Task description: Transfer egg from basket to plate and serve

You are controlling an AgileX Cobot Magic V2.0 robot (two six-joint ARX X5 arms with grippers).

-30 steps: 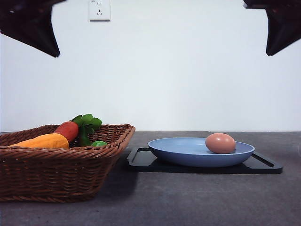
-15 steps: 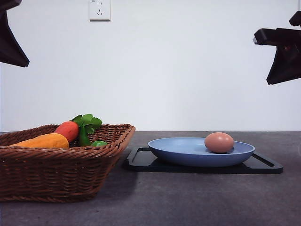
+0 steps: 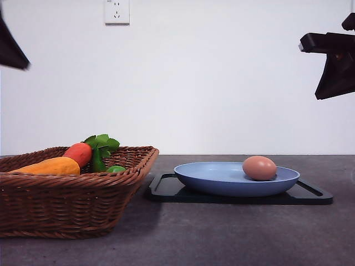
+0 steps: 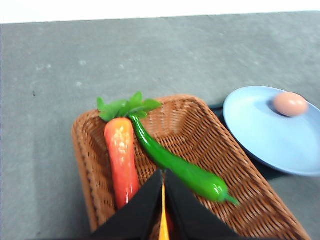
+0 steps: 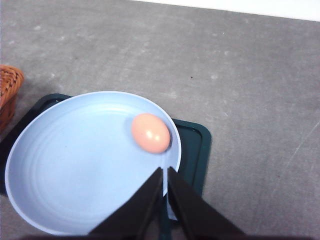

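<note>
The pinkish-brown egg point(image 3: 259, 168) lies in the light blue plate point(image 3: 222, 180), toward its right side, free of both grippers. In the right wrist view my right gripper point(image 5: 165, 170) hovers above the plate point(image 5: 70, 165) with its fingers shut on nothing, the egg point(image 5: 150, 133) just beyond the tips. The brown wicker basket point(image 3: 66, 205) stands to the left of the plate. My left gripper point(image 4: 163, 172) hangs shut and empty over the basket point(image 4: 200, 135); the left wrist view also catches the egg point(image 4: 290, 104) on the plate point(image 4: 265, 135).
A flat black tray point(image 3: 166, 188) lies under the plate. The basket holds an orange-red carrot toy point(image 4: 121, 160), a green pepper point(image 4: 175, 165) and a yellow-orange vegetable point(image 3: 52, 165). High at the right hangs my dark right arm point(image 3: 335, 61), with the left arm point(image 3: 8, 50) at the upper left edge.
The left arm has drawn away to the upper left edge of the front view. The right arm came down a second ago and has held still since. The egg barely shifted.
</note>
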